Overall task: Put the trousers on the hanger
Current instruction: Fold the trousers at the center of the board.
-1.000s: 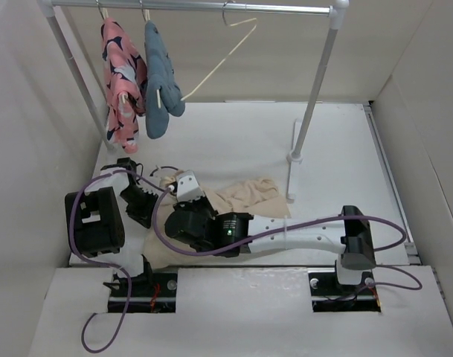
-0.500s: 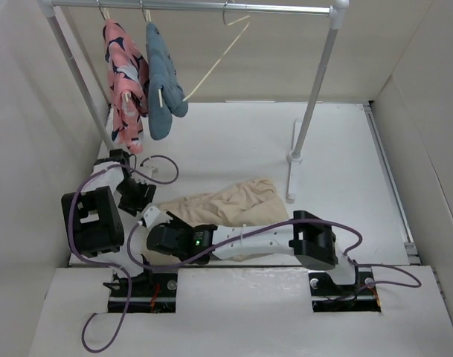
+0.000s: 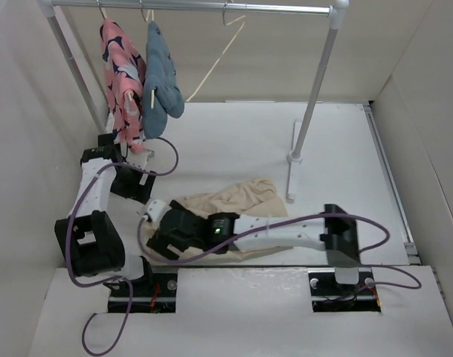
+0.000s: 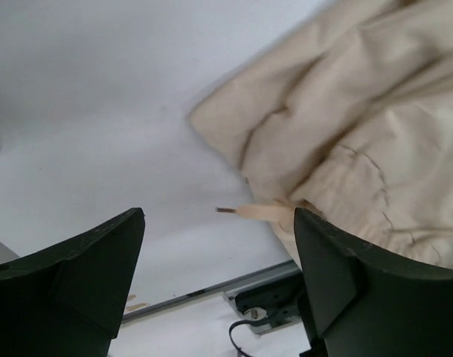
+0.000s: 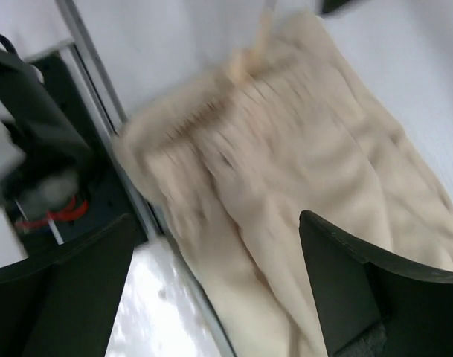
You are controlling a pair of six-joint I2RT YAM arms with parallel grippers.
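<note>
The beige trousers (image 3: 241, 199) lie crumpled on the white table, near its front edge. My right gripper (image 3: 161, 239) hovers over their near-left end. In the right wrist view it (image 5: 219, 290) is open, with the blurred trousers (image 5: 286, 178) spread below and nothing pinched. My left gripper (image 3: 131, 184) is left of the cloth and open. In the left wrist view it (image 4: 219, 260) stands over bare table, the trousers (image 4: 360, 126) and their drawstring (image 4: 259, 212) ahead to the right. The thin cream hanger (image 3: 219, 53) dangles tilted from the rail, bare.
The grey rail (image 3: 196, 6) spans the back, with a pink patterned garment (image 3: 118, 71) and a blue denim garment (image 3: 161, 82) hung at its left. Its right post (image 3: 315, 89) stands on a foot (image 3: 294, 156) just right of the trousers. White walls close both sides.
Both grippers have opened and let go of the trousers, which now lie crumpled. The left arm has risen a little. The right wrist has swung over the cloth's near-left end.
</note>
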